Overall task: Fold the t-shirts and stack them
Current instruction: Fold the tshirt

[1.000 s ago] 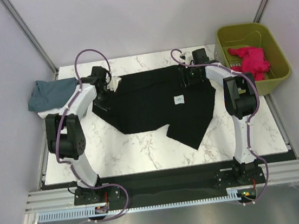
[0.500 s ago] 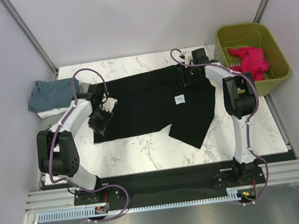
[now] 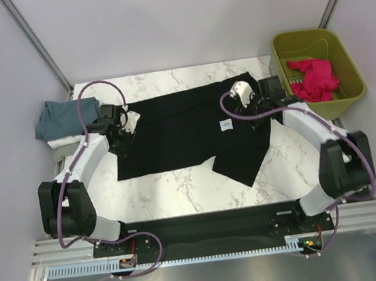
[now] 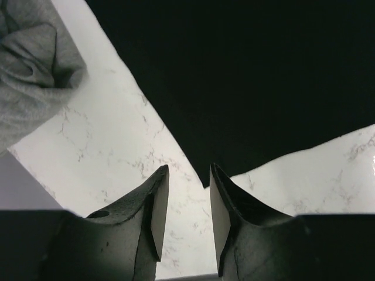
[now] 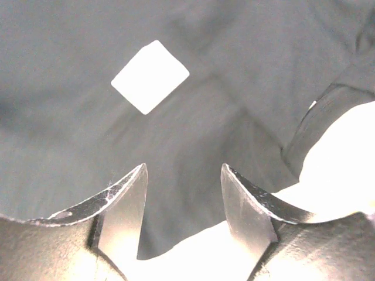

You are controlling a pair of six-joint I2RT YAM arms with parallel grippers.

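One release: left gripper (image 4: 188, 171), black t-shirt (image 3: 180, 131).

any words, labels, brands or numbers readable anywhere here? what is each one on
white label on the black t-shirt: a small dark mark shows in the top view, too small to read; the right wrist view shows it washed out and blank.
No other text shows in any view.

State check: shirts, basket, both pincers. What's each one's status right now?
black shirt, spread flat on the table, label up, not held
teal shirt, crumpled at the table's left edge
basket, upright, pink cloth inside
left pincer, open, empty, at the black shirt's edge
right pincer, open, empty, above the black shirt
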